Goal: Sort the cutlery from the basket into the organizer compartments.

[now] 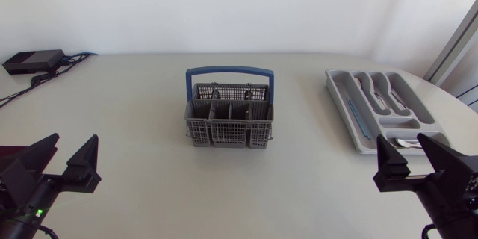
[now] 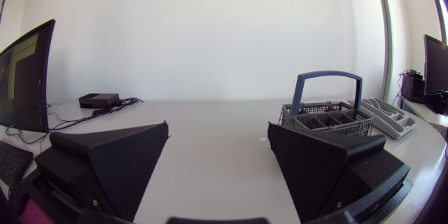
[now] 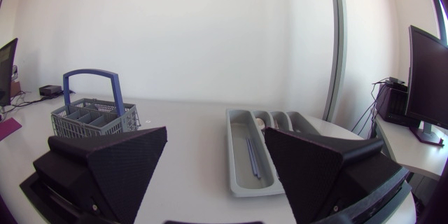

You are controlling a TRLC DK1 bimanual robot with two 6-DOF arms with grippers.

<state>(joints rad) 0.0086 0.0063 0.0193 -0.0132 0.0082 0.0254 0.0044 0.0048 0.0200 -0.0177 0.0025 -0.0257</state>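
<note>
Fingers [image 2: 119, 161] spread, matte black wedges; basket [image 1: 228, 132] gridded plastic.

Grey grid-mesh basket [image 1: 228, 131] with blue handle [image 1: 229, 69], pale grey organizer [image 1: 334, 89], black fingers [image 1: 84, 163], off-white table [image 1: 134, 119]

Pale off-white table [image 1: 134, 119], smooth matte top, rounded edge on the right side. Grey plastic mesh cutlery basket with blue arched handle [image 1: 224, 133] stands upright near the table's middle. Light grey plastic organizer tray with several compartments [image 1: 402, 124] lies flat at the right, angled, well apart from the basket. Small flat black box [image 1: 33, 61] sits at the far left corner, with dark cables [image 1: 71, 61] trailing from it over the tabletop.
</note>
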